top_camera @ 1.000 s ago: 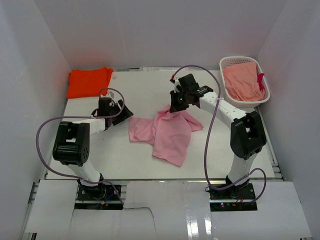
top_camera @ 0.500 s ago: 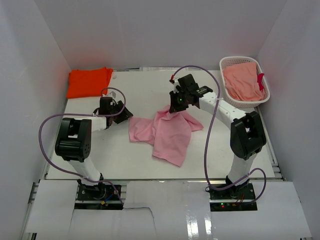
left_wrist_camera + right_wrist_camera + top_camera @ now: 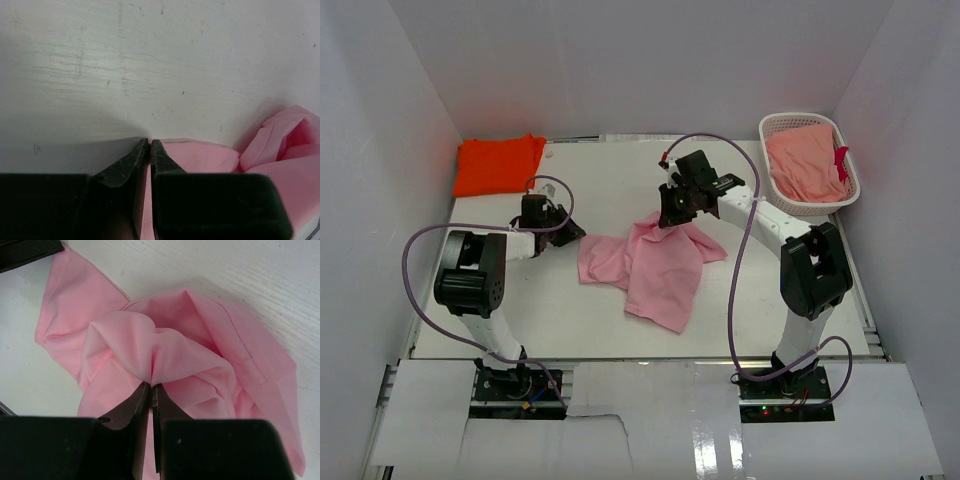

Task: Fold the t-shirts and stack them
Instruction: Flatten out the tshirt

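The light pink t-shirt (image 3: 655, 265) lies crumpled on the table's middle. My right gripper (image 3: 665, 215) is shut on a bunched fold at its far edge, and the cloth (image 3: 175, 350) rises into the closed tips (image 3: 151, 386). My left gripper (image 3: 572, 232) sits low at the shirt's left edge. Its jaws (image 3: 150, 142) are closed together, with pink cloth (image 3: 200, 157) showing between and beside the fingers. The bright orange t-shirt (image 3: 498, 163) lies folded flat at the far left corner, away from both grippers.
A white lattice basket (image 3: 775, 125) at the far right corner holds a salmon-coloured cloth (image 3: 805, 160) with a red tag. White walls enclose the table on three sides. The left gripper's black body (image 3: 25, 250) shows in the right wrist view's top left corner.
The left gripper's jaws have closed at the pink shirt's left edge, and its elbow has shifted slightly. The right gripper still holds the bunched fold and has barely moved.
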You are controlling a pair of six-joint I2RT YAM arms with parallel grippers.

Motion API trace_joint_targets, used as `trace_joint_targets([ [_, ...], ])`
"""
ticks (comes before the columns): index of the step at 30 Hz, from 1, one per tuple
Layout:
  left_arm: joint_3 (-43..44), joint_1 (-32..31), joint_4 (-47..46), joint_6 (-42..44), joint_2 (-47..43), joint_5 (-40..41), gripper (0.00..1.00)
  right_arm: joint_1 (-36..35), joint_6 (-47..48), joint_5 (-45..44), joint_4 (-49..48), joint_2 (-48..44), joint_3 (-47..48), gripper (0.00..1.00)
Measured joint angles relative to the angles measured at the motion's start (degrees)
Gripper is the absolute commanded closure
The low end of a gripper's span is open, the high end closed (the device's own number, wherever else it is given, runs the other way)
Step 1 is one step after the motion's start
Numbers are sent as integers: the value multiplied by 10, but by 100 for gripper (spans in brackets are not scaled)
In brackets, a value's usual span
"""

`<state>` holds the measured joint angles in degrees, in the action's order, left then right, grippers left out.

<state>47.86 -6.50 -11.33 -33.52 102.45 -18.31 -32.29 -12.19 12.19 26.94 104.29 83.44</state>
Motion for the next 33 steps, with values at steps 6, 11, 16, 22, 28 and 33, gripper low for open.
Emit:
trace_joint_targets([
  [6, 7, 0, -3, 0, 11, -10, 100, 0, 0, 0, 0, 0, 0, 90],
  [11, 7, 0, -2, 0, 10, -12, 100, 0, 0, 0, 0, 0, 0, 90],
  [16, 7, 0, 15, -4, -9, -12, 100, 0, 0, -1, -2, -1, -9, 89],
  [22, 48, 0, 52, -14, -70, -12, 100, -1, -2, -3, -6, -11, -44, 84],
  [28, 145, -2, 66, -8, -101, -17, 100, -1, -10, -5, -17, -42, -100, 36],
  [33, 186, -4, 93, -2, -111, -24, 100, -7, -6, -17, -20, -92, -132, 26],
])
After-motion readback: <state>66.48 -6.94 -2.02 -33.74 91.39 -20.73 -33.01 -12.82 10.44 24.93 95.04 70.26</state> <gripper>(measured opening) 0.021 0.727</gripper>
